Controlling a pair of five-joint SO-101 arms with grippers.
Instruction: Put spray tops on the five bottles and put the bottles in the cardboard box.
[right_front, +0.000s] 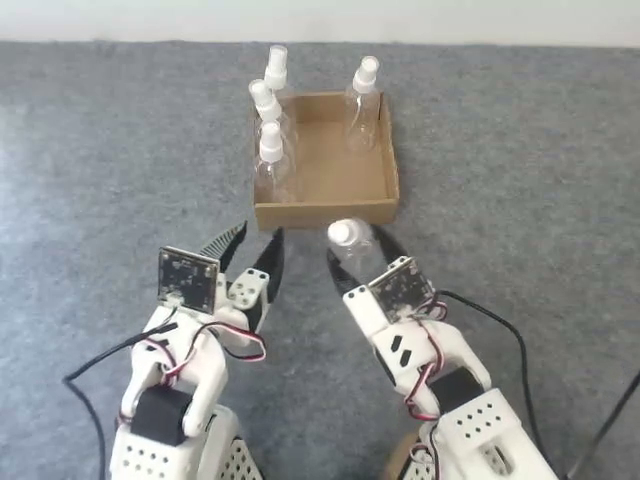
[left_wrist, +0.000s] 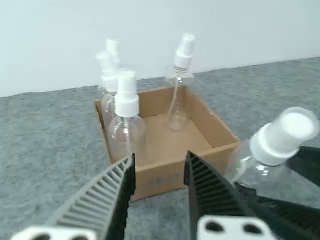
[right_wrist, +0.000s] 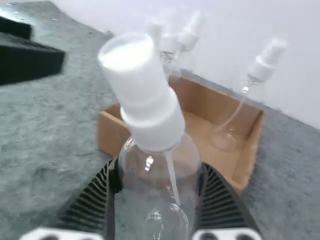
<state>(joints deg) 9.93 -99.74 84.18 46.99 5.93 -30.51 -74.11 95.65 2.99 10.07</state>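
Four bottles (right_front: 272, 160) stand upright in the box (right_front: 325, 213), each with its spray top on and pointing up. Three of them line the box's left wall, one behind another, the farthest at the back corner. The fourth stands alone at the back right corner, well apart from the row.

The fifth bottle (right_front: 350, 236) is outside the box, just in front of the near wall and over the grey cloth (right_front: 520, 180). The right gripper (right_front: 358, 252) pinches it, one black ribbed finger pressed to each side of the clear round body. Its long axis leans well off vertical, and its spray top (right_wrist: 142, 90) is fitted and uppermost. Whether its base touches the cloth cannot be told.

The left gripper (right_front: 255, 245) is beside it, near the box's front left corner, its fingers spread with nothing between them and their tips aimed at the near wall. The two grippers are close together but apart.
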